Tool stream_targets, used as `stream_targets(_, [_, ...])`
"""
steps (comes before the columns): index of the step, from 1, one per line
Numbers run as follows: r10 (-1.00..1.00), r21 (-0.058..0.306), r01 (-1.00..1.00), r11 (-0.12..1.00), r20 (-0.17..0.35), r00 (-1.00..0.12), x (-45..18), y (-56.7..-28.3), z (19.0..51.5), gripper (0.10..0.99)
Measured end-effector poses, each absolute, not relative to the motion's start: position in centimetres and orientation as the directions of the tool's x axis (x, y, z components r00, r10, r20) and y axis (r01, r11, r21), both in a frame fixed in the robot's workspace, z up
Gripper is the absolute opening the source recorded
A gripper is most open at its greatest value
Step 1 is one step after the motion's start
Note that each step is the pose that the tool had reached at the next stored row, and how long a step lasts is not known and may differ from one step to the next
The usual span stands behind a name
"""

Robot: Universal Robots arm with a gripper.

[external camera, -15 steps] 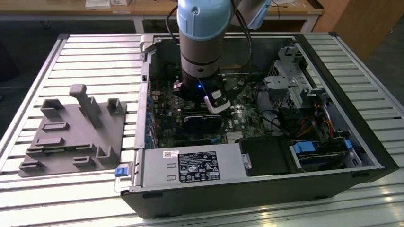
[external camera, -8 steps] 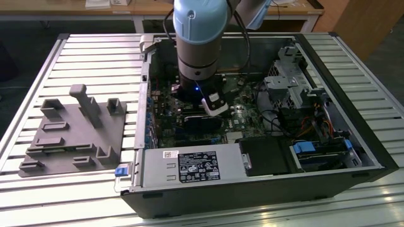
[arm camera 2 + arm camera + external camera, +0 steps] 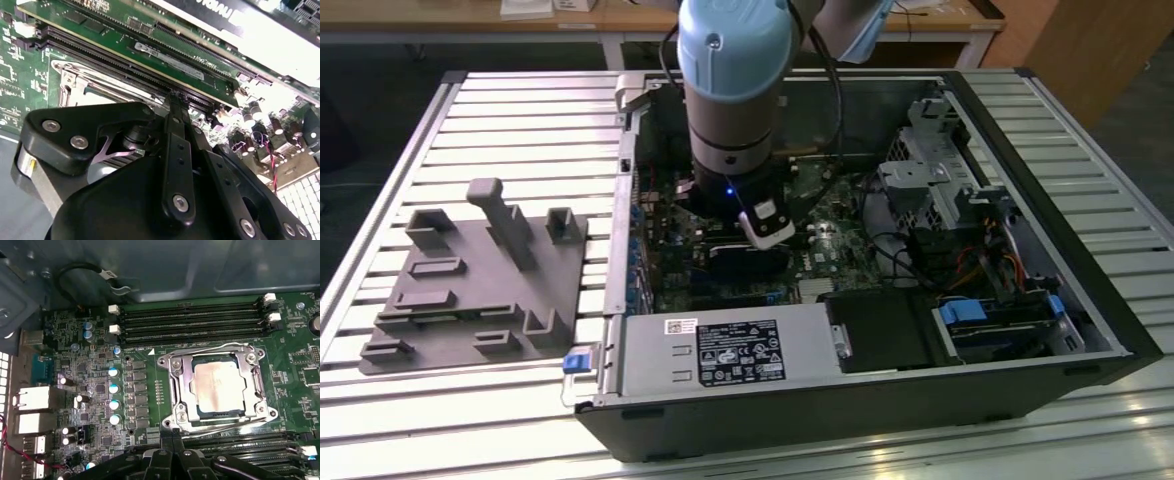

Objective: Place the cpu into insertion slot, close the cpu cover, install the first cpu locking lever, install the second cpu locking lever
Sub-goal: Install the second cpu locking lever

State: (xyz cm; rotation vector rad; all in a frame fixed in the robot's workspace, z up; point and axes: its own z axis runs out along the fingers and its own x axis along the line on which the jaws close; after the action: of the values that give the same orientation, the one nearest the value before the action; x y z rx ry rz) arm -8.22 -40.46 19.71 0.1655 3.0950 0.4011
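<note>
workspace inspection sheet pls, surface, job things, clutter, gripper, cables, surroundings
surface: slatted metal table carrying an open computer case.
job's things: cpu sits in its socket on the motherboard; cpu cover lies closed around it as a silvery frame; lever state cannot be told.
clutter: grey fixture block on the table at the exterior view's left of the case.
grippers: gripper inside the case, fingers together beside the socket's edge, holding nothing.
cables: black cable loop by the case wall; orange and red wires near the drive bays.
surroundings: wooden desks behind the table.
</note>
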Motion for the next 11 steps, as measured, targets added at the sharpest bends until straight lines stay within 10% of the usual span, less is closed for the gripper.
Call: stream_targets(11, [0.107, 0.3, 0.103, 0.948, 0.002, -0.994, -8.27, -40.45, 19.16, 0.106])
